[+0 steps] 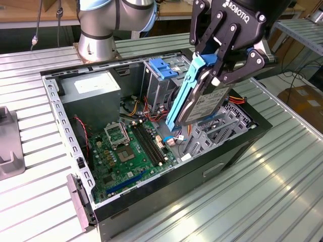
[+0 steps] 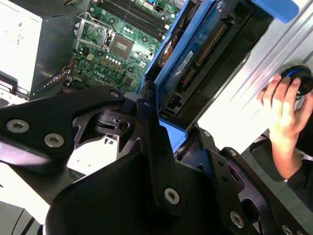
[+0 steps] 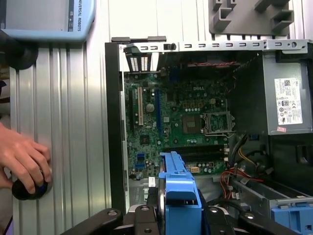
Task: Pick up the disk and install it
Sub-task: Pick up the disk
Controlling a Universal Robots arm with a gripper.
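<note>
The disk [image 1: 203, 103], a grey metal drive with a white label and blue side rails, hangs tilted on edge over the drive cage [image 1: 217, 131] at the exterior view's right end of the open computer case [image 1: 166, 186]. My black gripper [image 1: 214, 70] is shut on its upper end, with one finger on each side. In the second wrist view the disk [image 2: 195, 51] slants away from the gripper [image 2: 171, 122] toward the case. In the first wrist view its blue rail [image 3: 178, 193] stands out from the gripper [image 3: 178, 218], with the motherboard [image 3: 181, 117] beyond.
The grey power-supply box [image 1: 93, 88] fills the case's far corner. A blue caddy [image 1: 164, 68] stands in the rear bay. A person's hand [image 3: 24, 161] rests on a black knob beside the case. A grey fixture [image 1: 7, 146] sits at the exterior view's left.
</note>
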